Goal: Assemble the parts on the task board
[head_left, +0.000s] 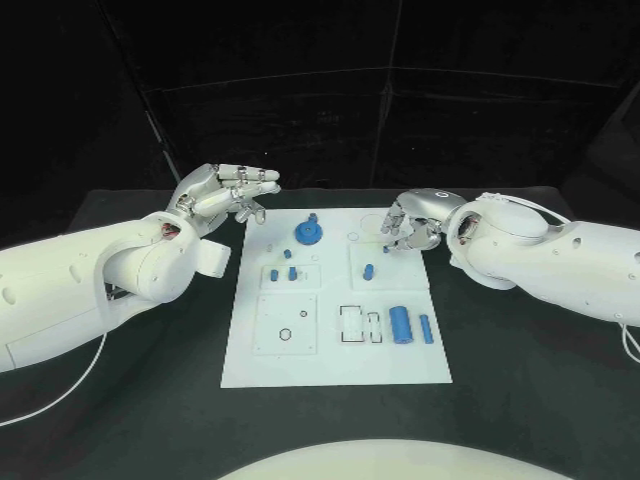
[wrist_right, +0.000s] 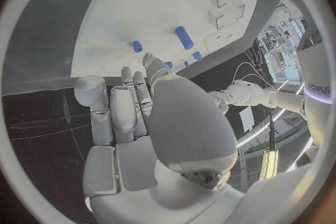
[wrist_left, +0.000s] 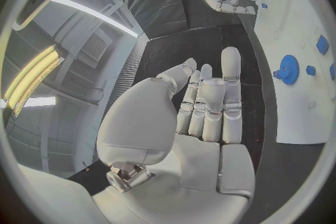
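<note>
The left hand (head_left: 222, 192) hangs over the tabletop (head_left: 147, 400) just off the far left corner of the white board (head_left: 335, 360), its fingers (wrist_left: 231, 95) apart and straight, holding nothing; the right hand (head_left: 411, 222) sits at the board's far right edge, fingers (wrist_right: 133, 101) loosely bent, nothing in them; on the board lie a blue gear (head_left: 309, 234) at the far end, small blue pegs (head_left: 283, 272) mid-board, and a blue cylinder (head_left: 401, 322) with a thinner blue pin (head_left: 425, 329) beside it nearer the robot.

The task board (head_left: 335, 350) lies mid-table, parts (head_left: 401, 321) on it, between both hands.
</note>
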You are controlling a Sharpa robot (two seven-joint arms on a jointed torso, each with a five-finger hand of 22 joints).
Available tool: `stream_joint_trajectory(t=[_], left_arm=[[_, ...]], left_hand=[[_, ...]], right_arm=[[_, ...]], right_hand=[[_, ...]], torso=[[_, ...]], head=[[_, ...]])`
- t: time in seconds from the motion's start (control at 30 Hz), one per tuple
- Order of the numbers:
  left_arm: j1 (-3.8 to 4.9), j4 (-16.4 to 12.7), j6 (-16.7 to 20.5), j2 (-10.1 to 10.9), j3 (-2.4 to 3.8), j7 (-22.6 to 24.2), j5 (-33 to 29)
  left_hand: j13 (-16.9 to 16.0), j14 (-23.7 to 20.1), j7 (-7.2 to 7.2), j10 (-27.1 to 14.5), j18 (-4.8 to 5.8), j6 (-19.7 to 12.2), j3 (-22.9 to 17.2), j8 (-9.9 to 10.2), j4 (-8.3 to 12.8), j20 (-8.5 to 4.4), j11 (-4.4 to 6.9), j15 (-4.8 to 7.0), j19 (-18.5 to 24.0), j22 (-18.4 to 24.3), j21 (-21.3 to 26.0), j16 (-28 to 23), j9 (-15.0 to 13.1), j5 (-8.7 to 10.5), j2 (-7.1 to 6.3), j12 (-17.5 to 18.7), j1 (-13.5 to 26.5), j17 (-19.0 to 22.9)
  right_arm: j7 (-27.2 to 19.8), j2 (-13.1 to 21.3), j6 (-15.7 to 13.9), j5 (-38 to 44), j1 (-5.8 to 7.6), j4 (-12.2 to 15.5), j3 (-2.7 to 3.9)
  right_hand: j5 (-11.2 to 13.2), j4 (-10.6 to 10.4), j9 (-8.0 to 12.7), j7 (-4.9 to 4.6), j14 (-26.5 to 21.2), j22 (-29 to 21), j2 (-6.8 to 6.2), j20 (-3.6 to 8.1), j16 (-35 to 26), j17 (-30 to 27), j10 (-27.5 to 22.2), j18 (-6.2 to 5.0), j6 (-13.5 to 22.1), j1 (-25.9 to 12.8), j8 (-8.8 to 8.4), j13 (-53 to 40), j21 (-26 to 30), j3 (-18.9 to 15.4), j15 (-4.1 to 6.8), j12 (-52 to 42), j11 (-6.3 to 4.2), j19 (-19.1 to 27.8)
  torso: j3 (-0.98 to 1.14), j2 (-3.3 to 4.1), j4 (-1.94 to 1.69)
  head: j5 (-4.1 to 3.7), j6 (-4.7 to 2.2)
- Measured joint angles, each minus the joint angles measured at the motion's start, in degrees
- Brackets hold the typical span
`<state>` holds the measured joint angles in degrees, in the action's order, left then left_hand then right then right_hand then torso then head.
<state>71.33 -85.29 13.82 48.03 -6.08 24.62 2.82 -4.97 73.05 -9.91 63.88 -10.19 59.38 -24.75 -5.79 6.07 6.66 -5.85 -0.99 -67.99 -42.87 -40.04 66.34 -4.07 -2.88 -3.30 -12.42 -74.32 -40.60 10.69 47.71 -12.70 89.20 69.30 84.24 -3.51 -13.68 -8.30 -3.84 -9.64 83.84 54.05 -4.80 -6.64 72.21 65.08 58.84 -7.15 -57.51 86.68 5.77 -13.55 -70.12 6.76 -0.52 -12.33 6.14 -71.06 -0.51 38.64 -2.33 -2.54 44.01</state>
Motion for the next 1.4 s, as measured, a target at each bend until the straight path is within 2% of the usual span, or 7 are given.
stream_joint_trajectory(t=[0.2,0.33,0.47,0.7,1.13,1.4], left_arm=[[-0.03,-0.69,0.00,0.27,-0.29,0.87,-1.55],[-0.03,-0.81,0.00,0.29,-0.34,1.21,-2.09],[-0.03,-0.83,0.00,0.30,-0.36,1.36,-2.41],[-0.02,-0.81,0.01,0.26,-0.38,1.41,-2.71],[-0.02,-0.87,0.01,0.18,-0.40,1.41,-2.91],[-0.02,-0.89,0.01,0.17,-0.40,1.40,-2.95]], left_hand=[[-0.05,-0.16,0.00,0.00,0.01,0.00,0.00,0.00,0.00,0.00,0.00,0.17,0.00,0.06,0.30,0.00,0.00,0.00,0.00,0.00,0.00,0.29],[-0.05,-0.37,0.00,0.00,0.00,0.00,0.00,0.00,0.00,0.00,0.00,-0.04,0.00,0.11,0.30,-0.27,0.00,0.00,0.00,0.00,0.00,0.47],[-0.04,-0.37,0.00,0.00,0.01,0.00,0.00,0.00,0.00,0.00,0.00,-0.04,0.00,0.11,0.30,-0.27,-0.01,0.00,0.00,0.00,0.00,0.47],[-0.04,-0.37,0.00,0.00,0.01,0.00,0.00,0.00,0.00,0.00,0.00,-0.04,0.00,0.17,0.30,-0.27,-0.01,0.00,0.22,0.00,-0.22,0.61],[-0.04,-0.58,0.00,0.00,0.02,0.00,0.17,0.00,0.17,0.00,0.00,0.17,0.00,0.30,0.55,-0.27,-0.01,0.00,0.22,-0.24,-0.22,0.79],[-0.08,-0.57,0.00,0.00,0.03,0.00,0.17,-0.22,0.17,0.00,0.00,0.17,0.00,0.36,0.54,-0.27,-0.02,0.00,0.53,-0.24,-0.53,0.79]], right_arm=[[0.28,-0.87,0.75,0.61,-0.57,-0.49,-0.02],[0.32,-1.26,1.16,0.82,-0.79,-0.82,-0.01],[0.34,-1.59,1.63,0.96,-0.91,-1.12,-0.01],[0.35,-2.26,2.39,1.09,-1.08,-1.92,-0.01],[0.93,-3.05,3.73,1.36,-1.56,-2.97,0.10],[1.44,-3.63,3.84,2.04,-1.72,-3.19,0.26]], right_hand=[[0.14,0.36,0.00,0.00,0.00,0.58,-0.16,-0.22,0.23,0.00,0.00,0.01,0.00,0.17,0.00,0.98,-0.41,0.95,0.00,0.19,0.00,-0.22],[1.82,0.56,-0.03,0.00,0.00,0.84,-0.15,-0.22,0.23,-0.01,0.33,0.01,0.00,0.82,0.00,2.06,-0.42,2.23,0.00,0.19,-0.33,-0.22],[1.83,0.58,-0.07,-0.19,0.00,1.07,-0.01,-0.01,0.46,-0.01,0.75,0.01,-0.20,0.95,0.00,2.67,-0.65,2.93,0.00,0.19,-0.31,-0.43],[2.69,1.13,-0.13,0.04,0.00,1.74,0.38,0.16,0.46,-0.01,1.99,0.01,-1.21,1.92,0.00,3.93,-1.28,5.32,0.01,0.40,-0.50,-0.60],[3.65,2.38,-0.12,0.34,0.00,2.69,0.07,0.39,0.67,-0.06,3.66,0.01,-2.39,2.22,0.00,6.22,-2.00,10.77,0.01,0.65,-0.91,-0.86],[4.00,2.93,-0.17,0.45,0.00,3.46,-0.32,0.40,0.67,-0.49,4.64,0.01,-3.26,1.82,0.00,6.94,-2.43,12.67,0.01,0.63,-1.13,-1.25]], torso=[[0.01,0.00,-0.01],[0.01,-0.02,-0.01],[0.02,-0.03,0.00],[0.05,-0.03,0.04],[0.06,-0.01,0.07],[0.05,-0.02,0.07]], head=[[0.22,0.01],[0.26,-0.02],[0.34,-0.03],[0.53,-0.10],[0.60,0.51],[0.60,0.82]])
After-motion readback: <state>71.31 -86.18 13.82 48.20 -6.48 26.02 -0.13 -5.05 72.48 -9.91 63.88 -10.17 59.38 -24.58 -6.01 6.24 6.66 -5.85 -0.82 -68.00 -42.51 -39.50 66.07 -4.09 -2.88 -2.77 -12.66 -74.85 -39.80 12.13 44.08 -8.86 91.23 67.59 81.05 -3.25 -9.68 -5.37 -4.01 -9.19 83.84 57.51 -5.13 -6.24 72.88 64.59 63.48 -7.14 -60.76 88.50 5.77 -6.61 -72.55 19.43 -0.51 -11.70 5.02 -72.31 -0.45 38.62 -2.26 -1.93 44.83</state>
